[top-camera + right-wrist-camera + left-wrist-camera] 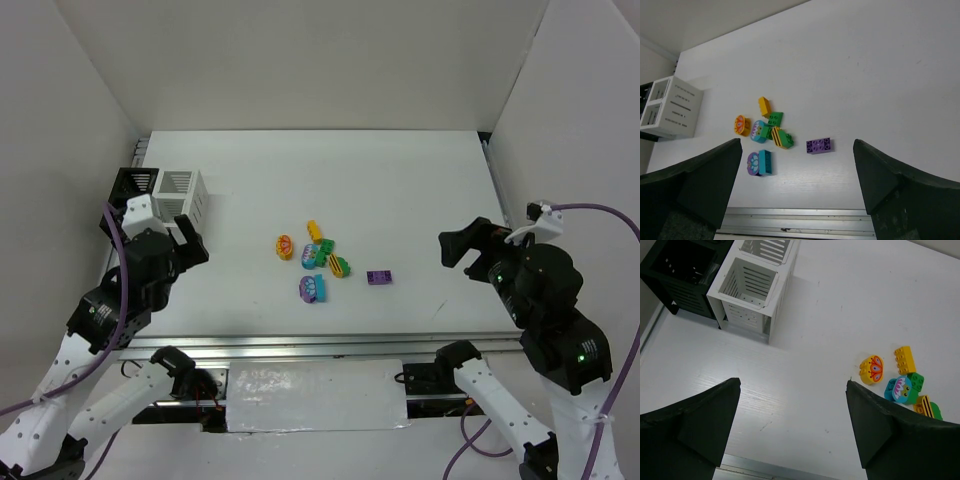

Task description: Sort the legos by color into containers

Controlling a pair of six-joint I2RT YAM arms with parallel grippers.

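Purple and flat, one small studded plastic brick (378, 277) lay alone on the white table (400, 180), just right of the main huddle of plastic bricks (315, 262) in yellow, orange, green and teal. It sat to the left of your right gripper (450, 248), its long axis running side to side across the table, and your right arm was clearly the nearer one. Your left gripper (192, 243) hung just in front of two slatted cubes touching side by side at the table's left edge, a black bin (133, 183) and a white bin (182, 190), well apart from the bricks. Both grippers had their fingers spread wide, holding nothing. The white bin looked bare inside; the black one was too dark to tell.
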